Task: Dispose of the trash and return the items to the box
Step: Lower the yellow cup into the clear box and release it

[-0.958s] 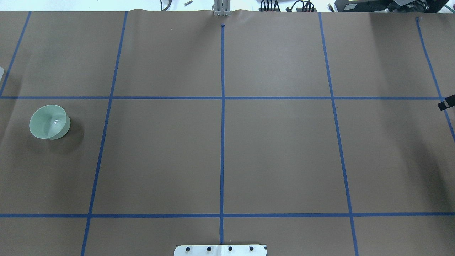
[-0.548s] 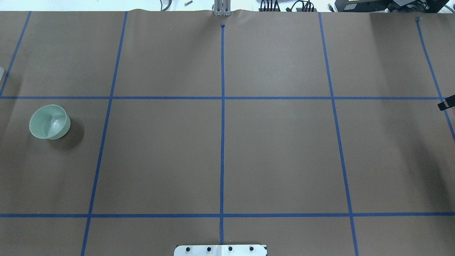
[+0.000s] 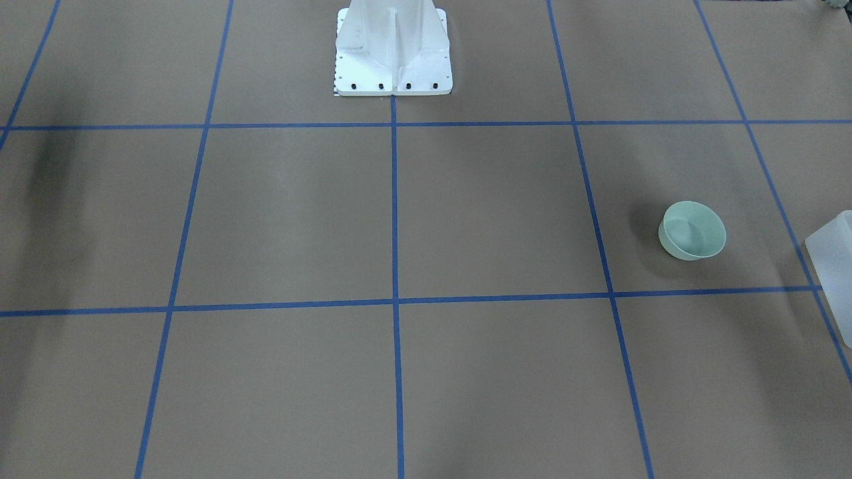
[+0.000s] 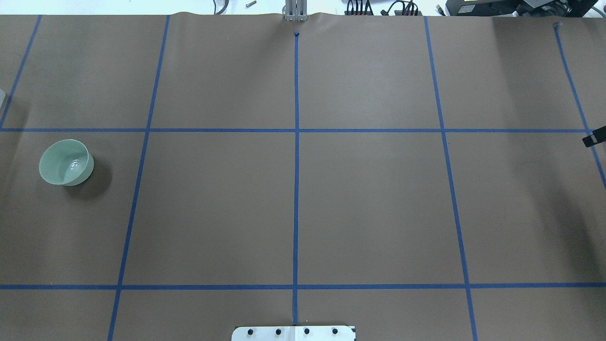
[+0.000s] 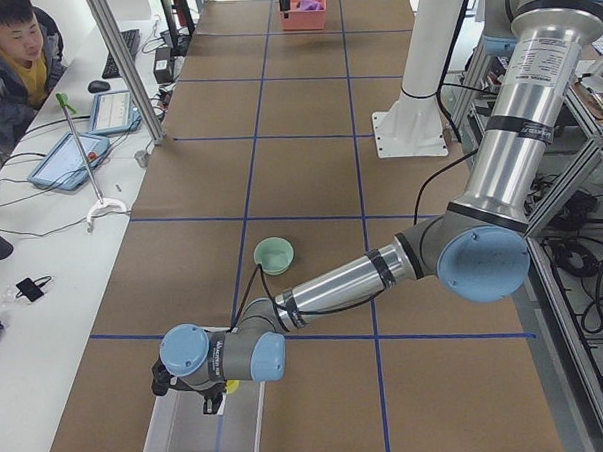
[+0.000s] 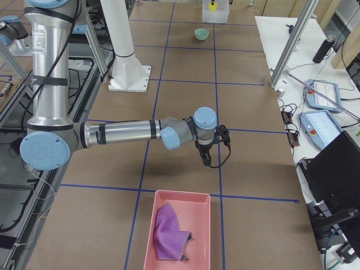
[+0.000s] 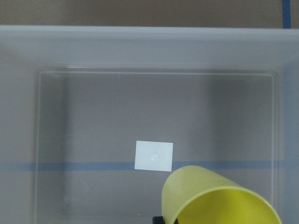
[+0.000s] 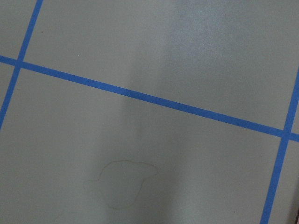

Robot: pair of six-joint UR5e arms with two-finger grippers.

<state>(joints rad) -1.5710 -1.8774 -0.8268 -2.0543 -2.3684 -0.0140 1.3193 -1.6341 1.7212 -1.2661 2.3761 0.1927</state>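
Observation:
The yellow cup [image 7: 215,198] hangs tilted over the inside of the frosted box [image 7: 149,46], close under the left wrist camera. My left gripper [image 5: 214,400] is above the box [image 5: 191,443] at the table's left end and is shut on the cup. The mint bowl [image 4: 65,162] stands upright on the paper beside the box [image 3: 835,263]. The purple cloth [image 6: 169,233] lies in a pink tray [image 6: 179,194] at the right end. My right gripper [image 6: 207,160] hovers over bare paper near the tray. I cannot tell whether it is open or shut.
The white robot base [image 3: 393,50] stands at the table's near middle. Blue tape lines grid the brown paper. An operator [image 5: 9,49] sits at a side desk with tablets. A small black object [image 4: 595,138] pokes in at the right edge.
A shadow that lay across the inside of the bowl has drawn off. Nothing else in the overhead view has moved.

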